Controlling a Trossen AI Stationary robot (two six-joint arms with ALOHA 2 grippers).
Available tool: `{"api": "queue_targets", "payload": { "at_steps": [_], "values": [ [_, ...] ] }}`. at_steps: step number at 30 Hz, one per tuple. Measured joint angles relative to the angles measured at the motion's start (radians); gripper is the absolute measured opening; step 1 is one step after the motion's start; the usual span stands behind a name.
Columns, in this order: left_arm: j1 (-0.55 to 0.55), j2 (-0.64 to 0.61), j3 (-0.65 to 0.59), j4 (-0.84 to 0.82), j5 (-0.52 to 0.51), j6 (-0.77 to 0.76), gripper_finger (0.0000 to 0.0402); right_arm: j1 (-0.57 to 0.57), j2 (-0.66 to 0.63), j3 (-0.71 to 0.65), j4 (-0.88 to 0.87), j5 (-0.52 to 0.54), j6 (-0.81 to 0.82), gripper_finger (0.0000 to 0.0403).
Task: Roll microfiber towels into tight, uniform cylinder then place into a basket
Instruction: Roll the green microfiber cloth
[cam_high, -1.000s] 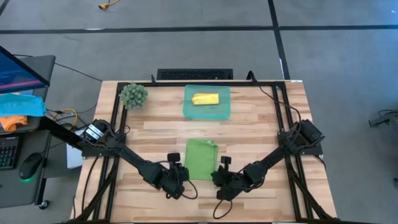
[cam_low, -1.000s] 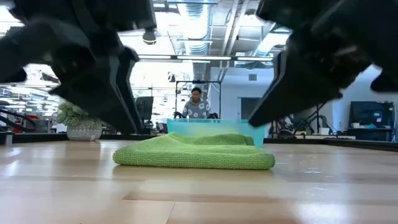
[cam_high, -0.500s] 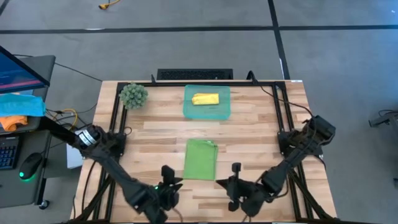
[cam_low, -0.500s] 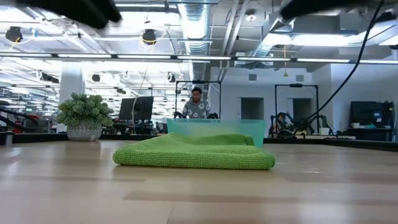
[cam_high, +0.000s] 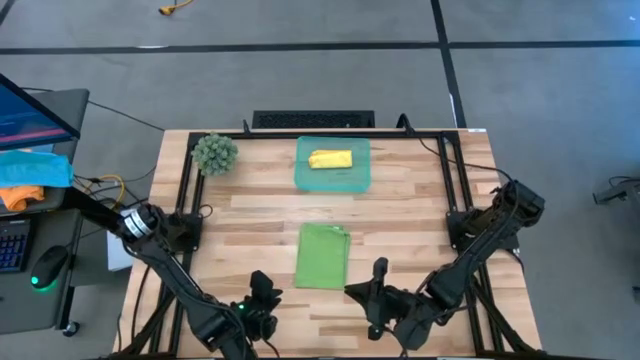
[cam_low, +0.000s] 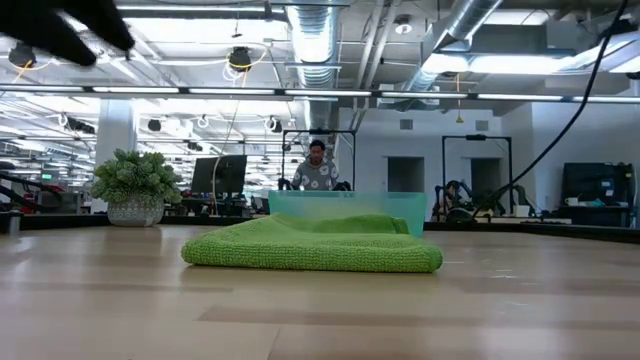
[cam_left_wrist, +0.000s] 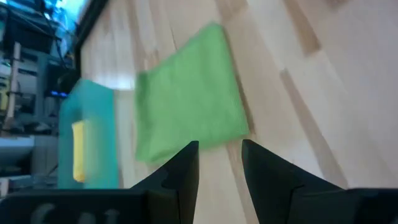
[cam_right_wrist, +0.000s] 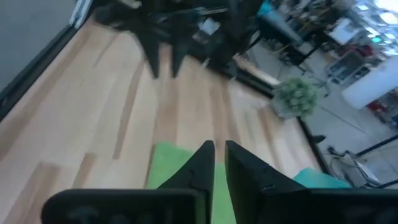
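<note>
Grey concrete floor (cam_high: 300, 80) surrounds the wooden table (cam_high: 420, 210); fluorescent ceiling lights (cam_low: 300, 95) glow over distant desks.

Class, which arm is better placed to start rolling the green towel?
Right, probably: the right gripper sits nearer the green towel than the left gripper, which is farther toward the table's near edge.

The wooden table (cam_high: 420, 210) carries the basket (cam_high: 333, 179), green towel (cam_high: 322, 256) and plant (cam_high: 214, 153).
</note>
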Motion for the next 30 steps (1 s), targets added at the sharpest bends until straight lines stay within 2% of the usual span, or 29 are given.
{"api": "queue_targets", "payload": {
  "at_steps": [6,14,22,27,30],
  "values": [
    [0.003,0.000,-0.072,0.030,-0.027,-0.053,0.0115,-0.016,0.001,-0.005,-0.046,-0.123,0.097,0.0090],
    [0.005,0.000,-0.174,0.119,-0.044,-0.113,0.0115,-0.021,0.042,-0.028,-0.040,-0.149,0.115,0.0158],
    [0.024,-0.005,-0.272,0.412,0.022,-0.016,0.0099,-0.040,0.172,-0.029,0.021,-0.161,0.113,0.0212],
    [0.050,-0.013,-0.337,0.664,0.058,0.115,0.0079,-0.047,0.215,-0.029,0.064,-0.165,0.114,0.0219],
    [0.087,-0.015,-0.354,0.712,0.087,0.141,0.0070,-0.051,0.216,-0.028,0.066,-0.176,0.142,0.0217]
  ]
}}
